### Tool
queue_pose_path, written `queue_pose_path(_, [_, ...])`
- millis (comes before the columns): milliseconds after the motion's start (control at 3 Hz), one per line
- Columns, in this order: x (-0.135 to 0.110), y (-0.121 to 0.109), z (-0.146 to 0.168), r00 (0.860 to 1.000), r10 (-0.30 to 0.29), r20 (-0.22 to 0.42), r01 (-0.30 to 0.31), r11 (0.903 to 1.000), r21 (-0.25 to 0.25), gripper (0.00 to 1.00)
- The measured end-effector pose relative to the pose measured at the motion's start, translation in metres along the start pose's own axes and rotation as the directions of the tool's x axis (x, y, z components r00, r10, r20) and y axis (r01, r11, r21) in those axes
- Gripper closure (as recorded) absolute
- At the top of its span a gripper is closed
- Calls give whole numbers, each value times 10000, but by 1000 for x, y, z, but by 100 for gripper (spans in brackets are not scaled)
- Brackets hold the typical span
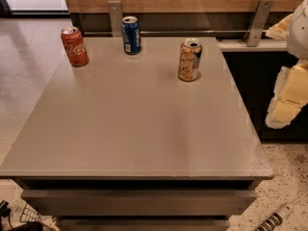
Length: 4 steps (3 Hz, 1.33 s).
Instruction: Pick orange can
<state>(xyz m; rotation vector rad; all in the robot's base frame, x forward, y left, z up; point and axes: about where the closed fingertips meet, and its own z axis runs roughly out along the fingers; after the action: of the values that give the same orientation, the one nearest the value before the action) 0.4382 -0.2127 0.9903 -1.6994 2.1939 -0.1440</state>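
The orange can (189, 60) stands upright on the grey table (144, 129), toward the back right. It is pale orange with cream patches and dark squiggles, and has a silver top. My gripper (290, 94), with cream-yellow padding, hangs at the right edge of the view, off the table's right side. It is well to the right of the orange can, a little nearer to me, and touches nothing.
A red Coca-Cola can (74, 46) stands at the back left and a blue can (131, 35) at the back middle. A wooden wall panel with metal brackets (115, 16) runs behind the table. A dark cabinet (250, 90) is to the right. A power strip (274, 220) lies on the floor.
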Motion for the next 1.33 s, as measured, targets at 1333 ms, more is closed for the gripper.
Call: queue_pose_path(1333, [14, -108, 22, 9303, 1198, 3467, -1832, 9706, 1563, 0])
